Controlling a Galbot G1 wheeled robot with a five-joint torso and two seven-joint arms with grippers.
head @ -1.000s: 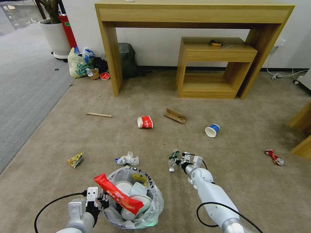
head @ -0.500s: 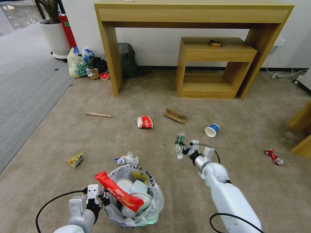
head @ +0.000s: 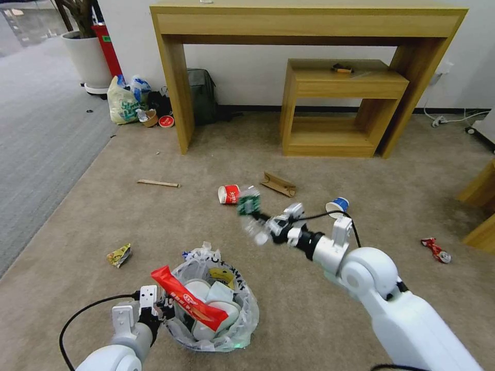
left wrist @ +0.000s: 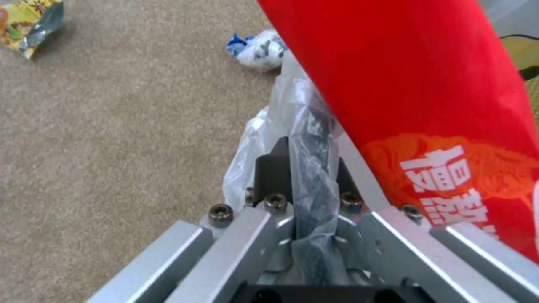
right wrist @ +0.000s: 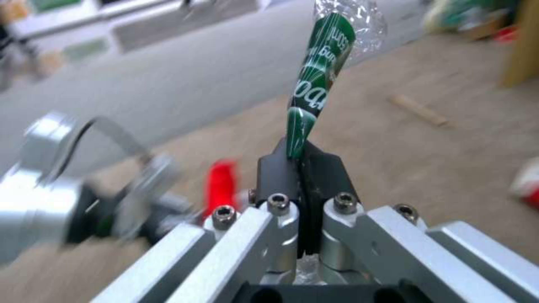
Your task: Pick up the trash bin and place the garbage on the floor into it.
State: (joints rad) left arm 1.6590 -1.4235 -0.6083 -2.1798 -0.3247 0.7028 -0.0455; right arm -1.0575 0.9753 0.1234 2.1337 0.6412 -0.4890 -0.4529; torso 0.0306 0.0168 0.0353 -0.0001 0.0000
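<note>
My left gripper (head: pixel 157 312) is shut on the rim of the trash bin (head: pixel 242 314), pinching its bag (left wrist: pixel 309 168). A red wrapper (head: pixel 188 304) and white slippers lie in the bin. In the air just beyond the bin, my right gripper (head: pixel 265 233) is shut on a crushed bottle (head: pixel 249 204) with a green label (right wrist: pixel 314 84). Garbage lies on the beige floor (head: pixel 154 221): red cup (head: pixel 228 194), blue cup (head: pixel 337 204), cardboard scrap (head: pixel 278 184), stick (head: pixel 158 183), yellow wrapper (head: pixel 119 254), crushed can (head: pixel 437 250), and crumpled paper (left wrist: pixel 258 46) behind the bin.
A tall wooden table (head: pixel 309 23) and a lower one (head: pixel 340 85) stand against the far wall. A shopping bag (head: pixel 124 100), backpack (head: pixel 202 95) and plant pot (head: pixel 90 62) sit at the back left. Grey ribbed carpet (head: pixel 36 134) lies left; wooden furniture (head: pixel 482 206) is at the right edge.
My right gripper has lifted the crushed bottle off the floor and swung it up and to the left, toward the bin. The left gripper keeps its hold on the bin.
</note>
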